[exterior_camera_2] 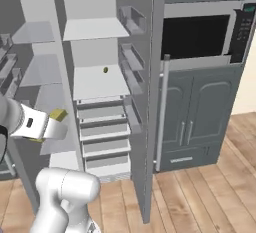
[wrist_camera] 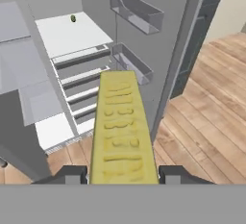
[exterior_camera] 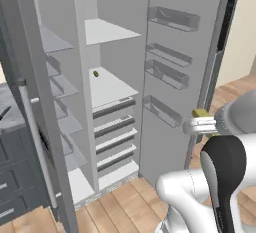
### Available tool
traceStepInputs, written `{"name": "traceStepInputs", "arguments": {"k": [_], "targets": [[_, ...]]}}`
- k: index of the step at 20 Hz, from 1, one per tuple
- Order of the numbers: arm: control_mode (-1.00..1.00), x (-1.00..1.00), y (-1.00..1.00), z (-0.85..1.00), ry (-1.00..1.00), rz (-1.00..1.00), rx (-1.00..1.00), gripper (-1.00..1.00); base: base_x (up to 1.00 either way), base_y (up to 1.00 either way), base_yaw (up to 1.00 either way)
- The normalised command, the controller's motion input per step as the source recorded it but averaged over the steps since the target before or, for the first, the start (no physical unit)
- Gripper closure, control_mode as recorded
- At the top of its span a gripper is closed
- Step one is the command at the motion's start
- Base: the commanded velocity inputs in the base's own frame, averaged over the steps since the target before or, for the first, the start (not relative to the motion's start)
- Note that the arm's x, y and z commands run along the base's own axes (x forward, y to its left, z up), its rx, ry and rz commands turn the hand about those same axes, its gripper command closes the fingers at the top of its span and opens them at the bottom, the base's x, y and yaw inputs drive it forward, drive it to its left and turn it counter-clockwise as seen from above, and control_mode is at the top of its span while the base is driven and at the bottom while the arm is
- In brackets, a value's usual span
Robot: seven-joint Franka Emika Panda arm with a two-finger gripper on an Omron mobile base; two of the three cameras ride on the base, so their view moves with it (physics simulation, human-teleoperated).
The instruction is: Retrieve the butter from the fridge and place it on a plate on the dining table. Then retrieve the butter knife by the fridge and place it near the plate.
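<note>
**Operator:** Report claw condition.

**Arm:** My claw (wrist_camera: 123,175) is clamped on the butter (wrist_camera: 122,131). In the hand view the yellow stick runs lengthwise away from me, with one dark finger (wrist_camera: 72,175) pressed against each long side. Its top face carries raised lettering.

**Operator:** Position of the butter relative to the fridge?

**Arm:** Outside it. In the left base view the butter (exterior_camera: 200,113) shows as a small yellow end at my claw (exterior_camera: 199,122), in front of the open right door of the fridge (exterior_camera: 180,77) — close to the lowest door bin, above the wooden floor (exterior_camera: 125,202). In the right base view the same yellow end (exterior_camera_2: 58,115) sits just past my white hand, to the left of the drawer stack.

**Operator:** Fridge state?

**Arm:** Both doors stand open. White shelves and a stack of drawers (exterior_camera: 114,132) are exposed. A small olive-green lump (exterior_camera: 96,74) lies on the middle shelf — also seen at the top of the hand view.

**Operator:** Surroundings?

**Arm:** Dark grey cabinets (exterior_camera_2: 200,112) and a built-in microwave (exterior_camera_2: 200,37) stand to the right of the fridge.
</note>
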Motion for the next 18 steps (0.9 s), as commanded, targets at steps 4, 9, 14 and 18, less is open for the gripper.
{"name": "traceStepInputs", "arguments": {"k": [4,9,14,18], "targets": [[1.0,0.0,0.0,0.0,0.0,0.0,0.0,1.0,-0.66,-0.01,-0.57],[1.0,0.0,0.0,0.0,0.0,0.0,0.0,1.0,-0.59,0.0,-0.65],[1.0,0.0,0.0,0.0,0.0,0.0,0.0,1.0,-0.46,-0.02,-0.71],[1.0,0.0,0.0,0.0,0.0,0.0,0.0,1.0,-0.33,-0.15,-0.77]]}}
